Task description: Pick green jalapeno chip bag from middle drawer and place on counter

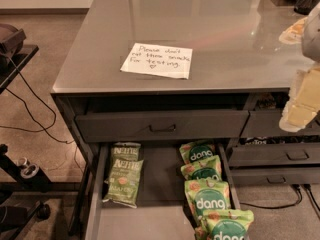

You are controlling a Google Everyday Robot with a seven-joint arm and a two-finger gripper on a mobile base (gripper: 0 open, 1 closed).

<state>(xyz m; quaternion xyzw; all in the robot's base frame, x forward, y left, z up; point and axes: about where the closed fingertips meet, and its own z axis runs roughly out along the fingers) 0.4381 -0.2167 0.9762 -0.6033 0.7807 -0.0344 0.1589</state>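
the middle drawer (150, 219) of a grey cabinet stands pulled open beneath the counter (210, 19), its flat floor bare down the centre. the green jalapeno chip bag (123, 181) lies flat against the drawer's left wall, label up, its top edge overlapping a second kettle bag (126, 151) that lies just behind it, partly tucked under the closed drawer front (125, 126) above, which carries a small bar handle (162, 128). along the drawer's right wall, four brighter green dang bags (207, 200) lie in an overlapping row running toward the camera, well apart from the kettle pair. on the glossy counter, near its front edge, rests a white handwritten note (156, 60) with a small heart drawn under the words. the robot's gripper (302, 101), pale cream and close to the lens, hangs at the right edge of the frame in front of the counter's front right corner and the upper right drawers (297, 155), well away from the chip bag and touching nothing that can be made out; it is open. to the left of the cabinet, black cables (30, 109) trail over the floor from a dark stand (10, 44).
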